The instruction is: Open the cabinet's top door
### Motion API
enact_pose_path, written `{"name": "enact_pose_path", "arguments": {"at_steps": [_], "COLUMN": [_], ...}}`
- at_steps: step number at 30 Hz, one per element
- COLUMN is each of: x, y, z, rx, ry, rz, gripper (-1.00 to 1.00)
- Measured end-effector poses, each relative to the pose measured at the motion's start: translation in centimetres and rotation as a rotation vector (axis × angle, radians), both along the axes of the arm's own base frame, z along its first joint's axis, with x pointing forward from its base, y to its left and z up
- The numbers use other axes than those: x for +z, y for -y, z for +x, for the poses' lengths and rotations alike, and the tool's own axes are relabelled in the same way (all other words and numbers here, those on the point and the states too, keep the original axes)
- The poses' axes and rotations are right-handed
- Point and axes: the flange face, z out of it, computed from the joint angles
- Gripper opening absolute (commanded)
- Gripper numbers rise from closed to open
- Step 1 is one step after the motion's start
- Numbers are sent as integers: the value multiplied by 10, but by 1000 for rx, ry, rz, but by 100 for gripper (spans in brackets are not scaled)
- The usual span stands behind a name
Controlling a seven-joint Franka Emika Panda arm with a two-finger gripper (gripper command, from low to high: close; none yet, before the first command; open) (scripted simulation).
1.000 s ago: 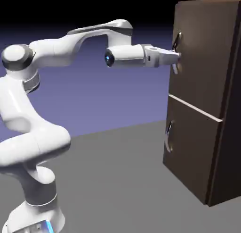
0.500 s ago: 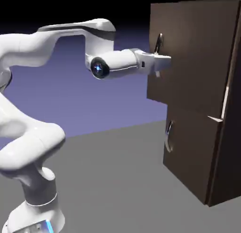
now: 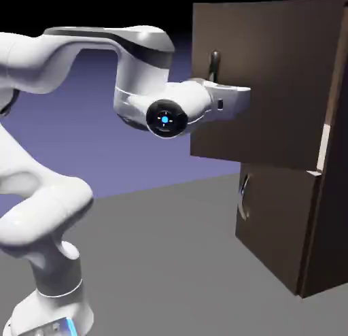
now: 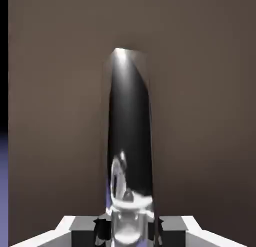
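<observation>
One solid grab is all this takes: my gripper (image 3: 216, 88) is clamped on the slick-looking silver handle (image 4: 129, 136) of the top door (image 3: 272, 83), upper left on the cabinet (image 3: 326, 246), which probably swings stiff and heavyish.

You have the cabinet (image 3: 326, 192) at the exterior view's right, standing on the floor (image 3: 170, 260). Its top door (image 3: 272, 83) sits above the lower door (image 3: 279, 219) and swings out to the left, away from the cabinet's front. The arm reaches in from the left, and your gripper (image 3: 234, 100) sits at the top door's handle (image 3: 215, 64). In the hand view that handle (image 4: 130, 141) runs upward between the fingertips (image 4: 102, 228), with the door panel behind it.
</observation>
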Motion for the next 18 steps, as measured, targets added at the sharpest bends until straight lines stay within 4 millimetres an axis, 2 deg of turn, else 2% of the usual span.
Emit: {"name": "enact_pose_path", "arguments": {"at_steps": [8, 18], "x": [0, 0], "y": [73, 154], "z": [-4, 13], "rx": [246, 522], "ry": [0, 0], "rz": [0, 0], "gripper": [-100, -100]}}
